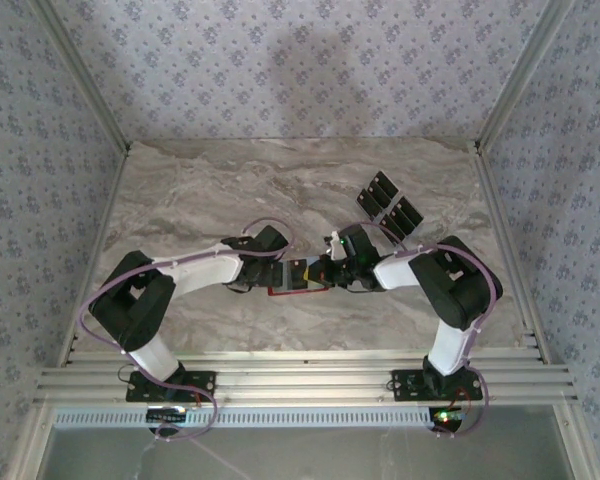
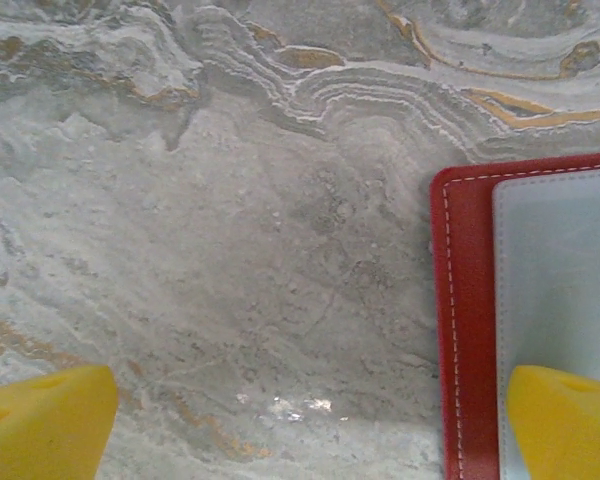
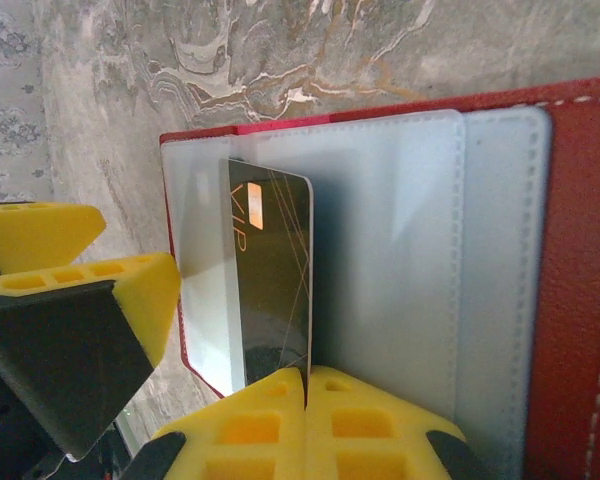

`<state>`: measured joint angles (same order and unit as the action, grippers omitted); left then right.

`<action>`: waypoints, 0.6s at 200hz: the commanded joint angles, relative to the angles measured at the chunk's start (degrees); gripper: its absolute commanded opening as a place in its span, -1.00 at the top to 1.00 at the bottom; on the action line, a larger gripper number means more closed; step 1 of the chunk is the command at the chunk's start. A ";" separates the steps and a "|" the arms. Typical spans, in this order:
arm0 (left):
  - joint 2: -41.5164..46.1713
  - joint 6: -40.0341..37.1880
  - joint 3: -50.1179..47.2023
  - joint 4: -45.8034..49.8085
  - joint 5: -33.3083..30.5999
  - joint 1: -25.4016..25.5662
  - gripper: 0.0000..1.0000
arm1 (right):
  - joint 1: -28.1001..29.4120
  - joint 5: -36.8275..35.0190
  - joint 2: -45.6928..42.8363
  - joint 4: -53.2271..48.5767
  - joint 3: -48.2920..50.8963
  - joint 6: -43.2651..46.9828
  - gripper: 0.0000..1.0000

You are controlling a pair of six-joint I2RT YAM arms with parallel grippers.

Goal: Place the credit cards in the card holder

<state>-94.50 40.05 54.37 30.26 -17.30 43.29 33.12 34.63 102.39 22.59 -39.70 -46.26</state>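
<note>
1. "VIP" is read in gold on the black credit card (image 3: 270, 270), clamped by the right gripper (image 3: 306, 388) at the open card holder's (image 3: 570, 300) pocket.
2. The left gripper (image 2: 305, 430) is spread apart over the holder's edge.

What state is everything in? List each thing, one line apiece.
card holder: lying open on the table
held credit card: pinched, its edge at a grey pocket
spare credit cards: lined up on the table
left gripper: jaws open
right gripper: jaws shut on the held credit card
</note>
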 commanded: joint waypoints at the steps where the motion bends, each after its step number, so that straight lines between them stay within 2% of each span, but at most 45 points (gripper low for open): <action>1: 1.77 -0.62 2.46 3.78 -1.86 0.18 -1.00 | 0.15 -0.66 1.59 -5.08 -0.99 1.75 1.00; 59: 1.80 3.36 2.53 10.38 -5.69 -1.83 -1.00 | 1.06 -1.98 1.67 -8.82 -2.90 2.66 1.00; 120: 1.19 3.82 -0.31 8.10 -4.61 -2.83 -0.99 | 1.24 -2.63 1.84 -10.68 -3.67 3.12 1.00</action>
<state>-93.73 43.20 55.00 37.89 -21.89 40.60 33.80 33.91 102.56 16.78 -42.61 -44.53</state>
